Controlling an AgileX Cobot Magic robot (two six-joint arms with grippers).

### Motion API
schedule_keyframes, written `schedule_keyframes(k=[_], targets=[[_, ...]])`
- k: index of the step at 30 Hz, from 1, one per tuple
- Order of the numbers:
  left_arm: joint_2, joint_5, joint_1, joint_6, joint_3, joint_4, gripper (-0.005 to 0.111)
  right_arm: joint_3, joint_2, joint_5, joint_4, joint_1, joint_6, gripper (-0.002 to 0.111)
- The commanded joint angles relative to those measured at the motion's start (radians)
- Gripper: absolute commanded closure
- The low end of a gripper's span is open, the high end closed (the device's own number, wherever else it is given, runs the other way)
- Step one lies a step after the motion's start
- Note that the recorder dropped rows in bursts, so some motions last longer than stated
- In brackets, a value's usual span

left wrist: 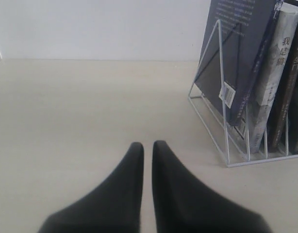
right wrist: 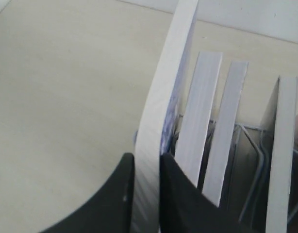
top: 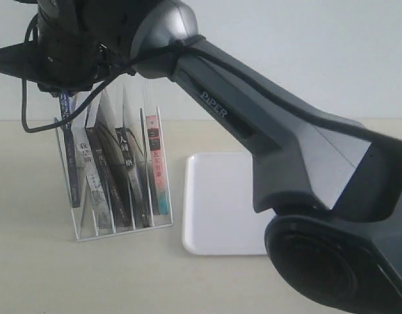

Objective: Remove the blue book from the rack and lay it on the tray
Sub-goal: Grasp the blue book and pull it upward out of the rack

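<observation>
R arm reaches across the exterior view to the rack (top: 122,230) on the left side of the worktop (top: 31,268). The right end effector (right wrist: 146,158) is clamped on the top of the blue book (right wrist: 163,97): in the R wrist view one dark finger (right wrist: 121,191) sits on each side of its white page block, w/ the pages pinched between. In the exterior view that end effector (top: 65,88) is a dark mass directly above the rack's left end, so its jaws can't be made out there. The blue book (top: 70,157) is in the end slot, the one farthest from the tray (top: 214,196), leaning, w/ its blue spine facing the camera. Next to it are black-spined books (top: 122,170) and a pink-and-teal-spined book (top: 156,163) in the other slots. The tray lies flat on the worktop just beside the rack, partly hidden by the arm, nothing seen on it. The left end effector (left wrist: 147,144) hovers over bare worktop (left wrist: 66,121), tips nearly together w/ only a thin slit between, gripping nothing. From the L wrist view the rack (left wrist: 226,155) is off to one side, apart from the tips, the blue book (left wrist: 236,53) showing its dark back cover w/ a barcode sticker.
</observation>
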Motion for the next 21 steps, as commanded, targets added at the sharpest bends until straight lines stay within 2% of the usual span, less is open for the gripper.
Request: schedule_keyframes(k=[1,21], targets=[[-0.002,-0.008,-0.008,0.002,0.004,0.003,0.101,-0.016,-0.032,-0.052,-0.001,0.007,-0.008,0.108],[-0.002,-0.008,-0.008,0.002,0.004,0.003,0.101,-0.016,-0.089,-0.045,-0.029,0.015,-0.025,0.108]])
